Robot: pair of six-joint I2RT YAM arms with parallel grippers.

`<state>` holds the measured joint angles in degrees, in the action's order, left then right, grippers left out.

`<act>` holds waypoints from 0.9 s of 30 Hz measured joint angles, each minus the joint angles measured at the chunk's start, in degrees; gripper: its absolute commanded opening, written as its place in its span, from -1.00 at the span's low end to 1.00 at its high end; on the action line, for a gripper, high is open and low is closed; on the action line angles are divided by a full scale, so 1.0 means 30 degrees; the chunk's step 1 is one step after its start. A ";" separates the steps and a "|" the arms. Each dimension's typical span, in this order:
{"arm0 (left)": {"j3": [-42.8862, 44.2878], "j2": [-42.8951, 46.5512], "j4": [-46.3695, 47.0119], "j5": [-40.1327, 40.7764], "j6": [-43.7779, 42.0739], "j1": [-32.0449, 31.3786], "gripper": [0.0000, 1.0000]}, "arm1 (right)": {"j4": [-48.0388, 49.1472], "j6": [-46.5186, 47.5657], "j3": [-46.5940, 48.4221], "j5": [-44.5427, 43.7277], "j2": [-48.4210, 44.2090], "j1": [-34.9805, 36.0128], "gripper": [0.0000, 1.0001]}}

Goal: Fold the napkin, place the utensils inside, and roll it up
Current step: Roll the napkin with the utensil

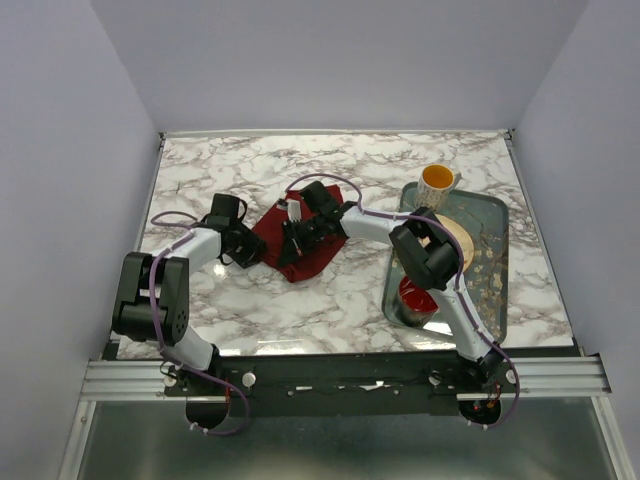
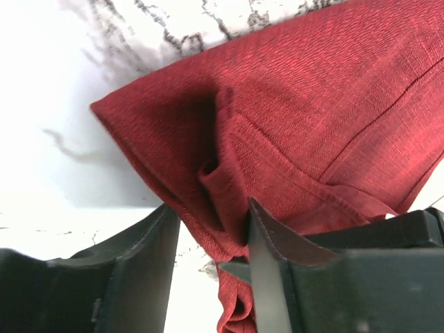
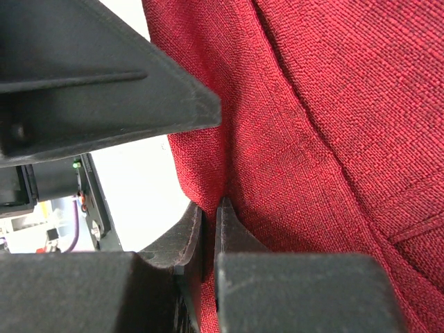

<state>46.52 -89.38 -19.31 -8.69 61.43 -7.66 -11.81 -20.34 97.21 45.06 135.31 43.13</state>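
Where the top external view looks down on the marble surface point(image 1: 400, 160), the napkin point(image 1: 305, 250), a maroon cloth, lies crumpled left of centre. The left pincer point(image 1: 258, 252) sits at its left edge and the right pincer point(image 1: 292, 238) on its middle. To the right, well apart from the cloth, a grey tray point(image 1: 497, 205) carries a mug point(image 1: 438, 181) with an orange inside, a wooden plate point(image 1: 458, 240) and a red bowl point(image 1: 417, 298).

Left wrist view: the napkin point(image 2: 312, 104) is lifted in a folded bunch over the white surface point(image 2: 41, 83). The left pincer point(image 2: 211, 215) is released, its two dark fingers point(image 2: 263, 263) standing apart with a hanging fold of cloth between them; the right-hand finger touches the fold.

Right wrist view: the napkin point(image 3: 333, 104) fills most of the picture. The right pincer point(image 3: 209, 208) is clenched, its fingers almost together, grasping a thin edge of the cloth. A strip of pale surface point(image 3: 139, 180) shows to the left.
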 measured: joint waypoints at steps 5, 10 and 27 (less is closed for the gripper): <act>0.0532 -0.0488 -0.0029 0.0758 -0.0495 -0.0495 -0.29 | 0.0000 0.0321 0.0000 -0.0007 -0.0022 0.0051 -0.99; 0.1370 -0.1188 -0.0321 0.1566 -0.1494 -0.1129 -0.60 | -0.0036 0.0969 -0.0109 -0.0583 -0.0291 0.0160 -0.98; 0.3949 -0.2674 -0.2244 0.2368 -0.2047 -0.2674 -1.00 | -0.2820 0.3781 -0.0146 -0.5952 -0.2200 0.1282 0.01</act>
<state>58.37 -97.41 -26.04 -1.58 55.29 -15.68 -20.27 -8.99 96.77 27.20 128.70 46.98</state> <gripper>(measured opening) 0.029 0.401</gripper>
